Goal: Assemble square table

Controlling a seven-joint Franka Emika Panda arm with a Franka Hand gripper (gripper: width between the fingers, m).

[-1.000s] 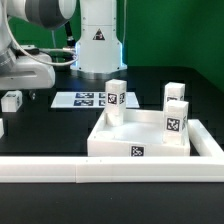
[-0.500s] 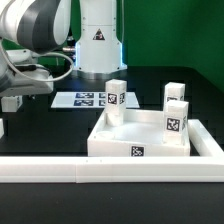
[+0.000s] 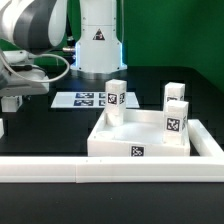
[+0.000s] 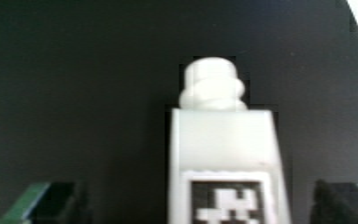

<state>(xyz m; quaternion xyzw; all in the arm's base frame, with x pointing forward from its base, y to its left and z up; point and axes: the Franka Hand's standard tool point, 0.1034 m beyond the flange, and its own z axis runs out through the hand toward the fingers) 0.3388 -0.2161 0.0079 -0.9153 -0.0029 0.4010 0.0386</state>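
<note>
The square table top [image 3: 122,143] lies rim up at the exterior view's right, with a small tag on its front wall. Three white tagged legs stand upright at its corners [image 3: 115,92], [image 3: 175,95], [image 3: 176,120]. A fourth leg [image 3: 11,101] lies on the black table at the exterior view's left. My gripper [image 3: 14,97] is low over it. In the wrist view that leg [image 4: 220,130] lies between my dark fingertips [image 4: 44,204], its rounded peg end pointing away and its tag near my gripper [image 4: 194,206]. The jaws are open and stand apart from the leg on both sides.
The marker board [image 3: 92,99] lies flat behind the table top. A long white rail fence [image 3: 100,170] runs along the front and up the exterior view's right side. Another white part [image 3: 2,127] shows at the left edge. The robot base [image 3: 98,35] stands at the back.
My arm has shifted and turned a little over the lying leg at the exterior view's left. The table top and its three legs have not moved.
</note>
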